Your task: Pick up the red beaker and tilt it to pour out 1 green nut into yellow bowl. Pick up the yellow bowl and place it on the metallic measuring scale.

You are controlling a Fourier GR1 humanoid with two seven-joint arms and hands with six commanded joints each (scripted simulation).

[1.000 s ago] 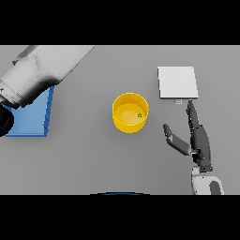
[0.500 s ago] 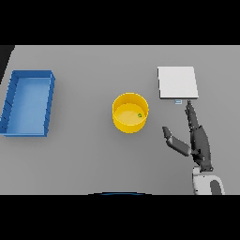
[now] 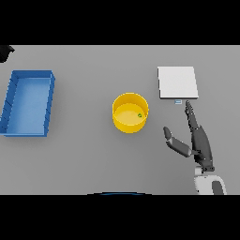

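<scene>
Yellow round bowl (image 3: 131, 113) sits mid-table with a small green nut (image 3: 139, 115) inside near its right wall, well apart from the flat square metallic scale (image 3: 177, 82) at upper right. Right hand (image 3: 196, 139) lies right of the bowl, just below the scale, fingers straight and thumb spread toward the bowl, holding nothing. Blue rectangular tray (image 3: 28, 103) sits far left; a dark bit of the left hand (image 3: 5, 51) shows at the upper-left edge, can't tell its state.
</scene>
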